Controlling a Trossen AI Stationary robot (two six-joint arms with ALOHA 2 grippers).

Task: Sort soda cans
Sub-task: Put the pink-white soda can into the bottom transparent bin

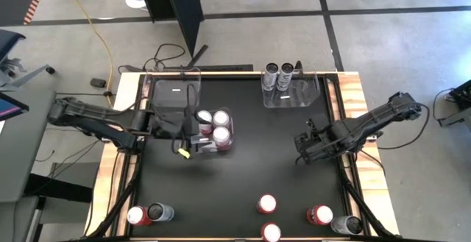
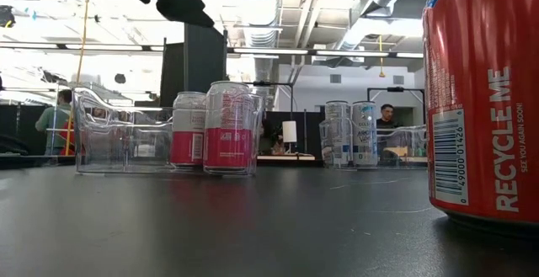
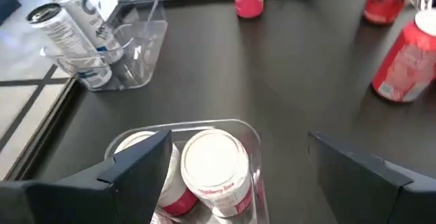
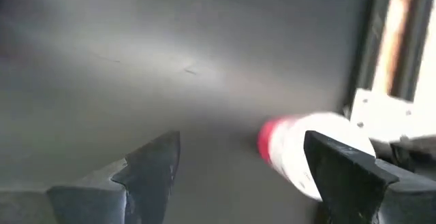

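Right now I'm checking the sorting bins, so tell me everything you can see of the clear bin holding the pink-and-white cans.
The clear bin is a transparent, glossy plastic tray with rounded corners, standing upright on the black table left of centre. It holds three upright pink-and-white cans with white tops, packed close together. The open left gripper hovers just above it, not gripping anything. A second, seemingly empty clear bin stands nearby, behind it.

From above I am looking straight down on the whole black table (image 1: 250,154), while my low camera is sitting on its surface, facing level toward the room, very near one red can (image 2: 484,100). The left wrist camera is looking down into the clear bin (image 3: 204,132) with pink-and-white cans (image 3: 216,166), which the high and low views are also showing; the right wrist camera is facing the tabletop closely.
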